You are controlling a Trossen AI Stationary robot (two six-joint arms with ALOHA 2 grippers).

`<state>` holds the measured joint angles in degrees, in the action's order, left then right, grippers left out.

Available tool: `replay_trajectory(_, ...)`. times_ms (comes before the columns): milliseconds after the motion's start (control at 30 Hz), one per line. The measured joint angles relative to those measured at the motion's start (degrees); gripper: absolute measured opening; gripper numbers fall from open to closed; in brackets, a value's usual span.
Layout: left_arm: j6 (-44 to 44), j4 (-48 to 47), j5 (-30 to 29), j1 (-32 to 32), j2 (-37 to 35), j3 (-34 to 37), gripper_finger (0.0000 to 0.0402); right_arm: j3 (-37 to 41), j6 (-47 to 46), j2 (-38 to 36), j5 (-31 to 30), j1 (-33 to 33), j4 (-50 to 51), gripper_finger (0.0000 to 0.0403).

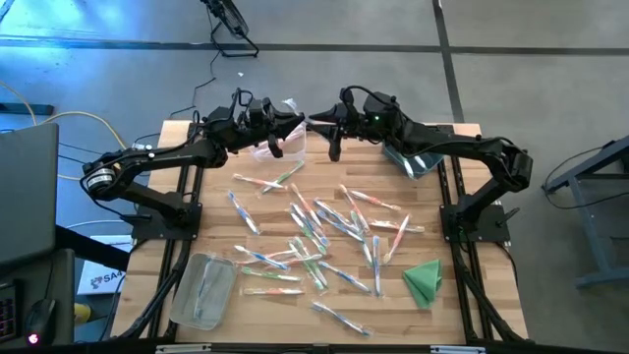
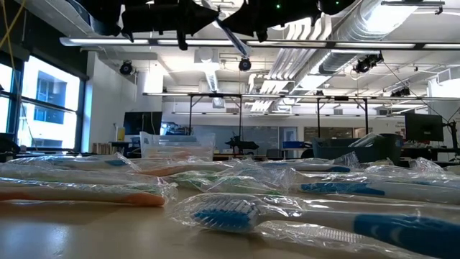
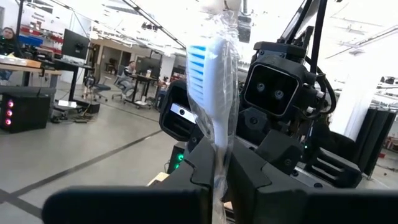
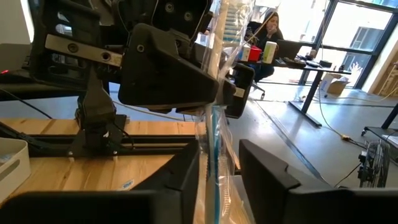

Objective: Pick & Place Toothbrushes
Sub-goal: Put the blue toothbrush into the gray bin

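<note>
Several wrapped toothbrushes (image 1: 314, 231) lie scattered on the wooden table (image 1: 187, 177). High over its far middle, my left gripper (image 3: 216, 163) is shut on one toothbrush (image 3: 205, 68) in a clear wrapper, its blue-bristled head sticking out past the fingers. My right gripper (image 4: 219, 163) faces it from the table's right. It is open, with a finger on either side of that toothbrush's blue handle (image 4: 214, 143). In the high view the two grippers, left (image 1: 293, 126) and right (image 1: 322, 124), meet tip to tip. My left gripper pinches the wrapped toothbrush between its two fingers, on the shaft just below the head (image 3: 216, 146). The fingers come from the table's left, about level, and lie across the toothbrush. It stands upright in the hold, head up, lifted clear of the table.
A clear bin (image 1: 203, 290) lies at the near left, another clear bin (image 1: 280, 147) under the grippers, and a dark bin (image 1: 425, 162) at the far right. A folded green cloth (image 1: 425, 280) sits near the right edge. People sit at desks in the room beyond.
</note>
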<state>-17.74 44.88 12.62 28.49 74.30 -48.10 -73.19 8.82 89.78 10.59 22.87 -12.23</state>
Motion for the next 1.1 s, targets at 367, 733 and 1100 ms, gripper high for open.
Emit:
replay_trajectory(367, 0.1, 0.0, 0.0, 0.0, 0.0, 0.0, 0.0019, 0.0, 0.5, 0.0, -0.1, 0.0, 0.0, 0.0153)
replay_trajectory(733, 1.4, -0.5, 0.0, 0.0, 0.0, 0.0, 0.0019, 0.0, 3.3, -2.8, -4.4, 0.5, 3.4, 0.0144)
replay_trajectory(1100, -0.5, -1.0, 2.2, 3.3, -0.1, 0.0, 0.0019, 0.0, 6.5, -6.7, -25.6, 0.8, 5.2, 0.0144)
